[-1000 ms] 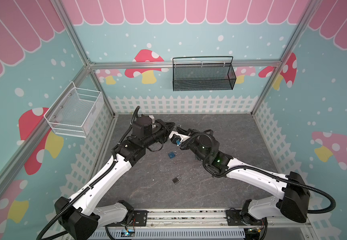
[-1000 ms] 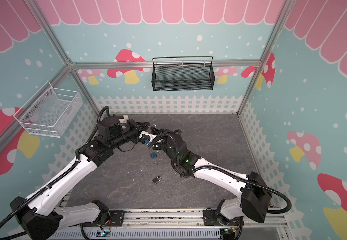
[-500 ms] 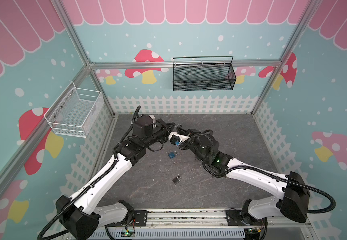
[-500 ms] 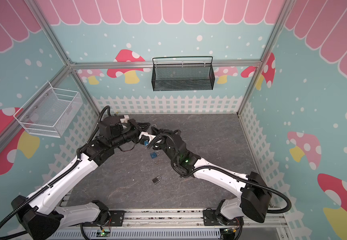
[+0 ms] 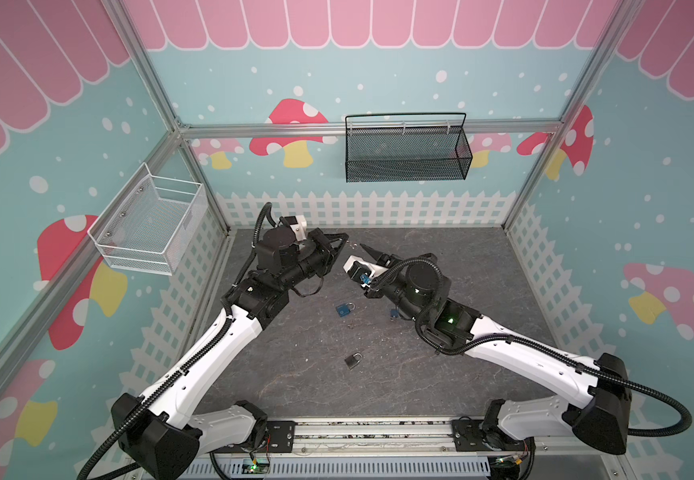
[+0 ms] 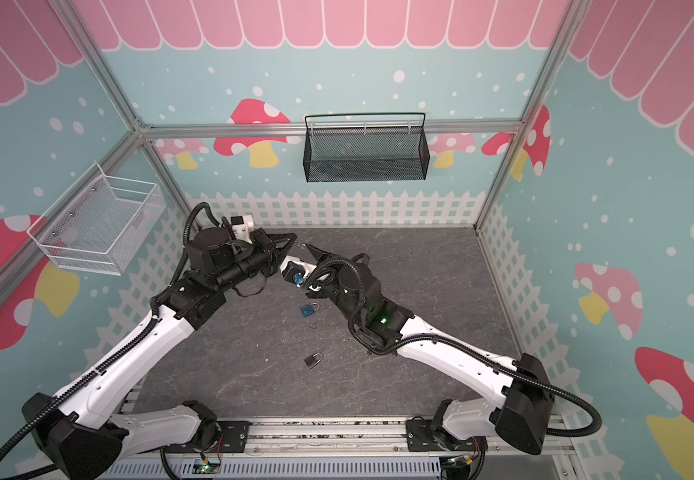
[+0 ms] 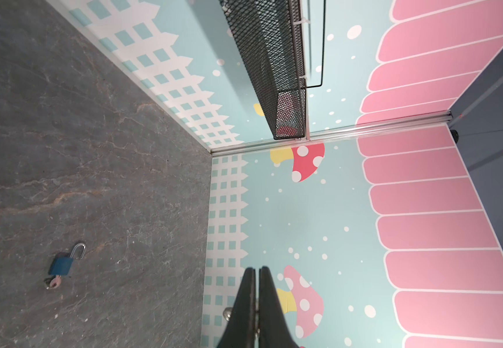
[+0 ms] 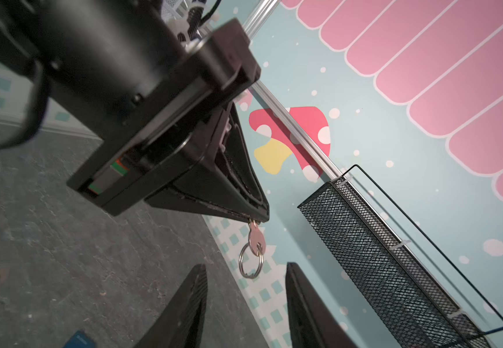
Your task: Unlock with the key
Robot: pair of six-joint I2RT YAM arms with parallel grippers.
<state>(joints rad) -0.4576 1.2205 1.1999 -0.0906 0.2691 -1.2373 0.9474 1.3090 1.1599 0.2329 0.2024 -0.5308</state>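
Observation:
My left gripper (image 5: 343,240) (image 7: 256,271) is shut on a small pinkish key (image 8: 255,233), held above the table near the back. The key's metal ring (image 8: 250,262) dangles from it. My right gripper (image 8: 245,266) (image 5: 361,257) is open, facing the left one, and the ring hangs just ahead of its spread fingertips without touching them. A blue padlock (image 5: 344,309) (image 6: 308,309) (image 7: 62,265) lies on the grey table below them, with another key (image 7: 54,282) at its base. A dark padlock (image 5: 353,360) (image 6: 314,360) lies nearer the front.
A black mesh basket (image 5: 405,151) (image 8: 388,256) hangs on the back wall and a white wire basket (image 5: 150,226) on the left wall. A small blue item (image 5: 394,312) lies half hidden under my right arm. The table (image 5: 461,270) is walled on three sides.
My right gripper has opened and drawn back slightly from the left gripper's tip. The key now hangs from the left gripper alone. The left arm has barely moved.

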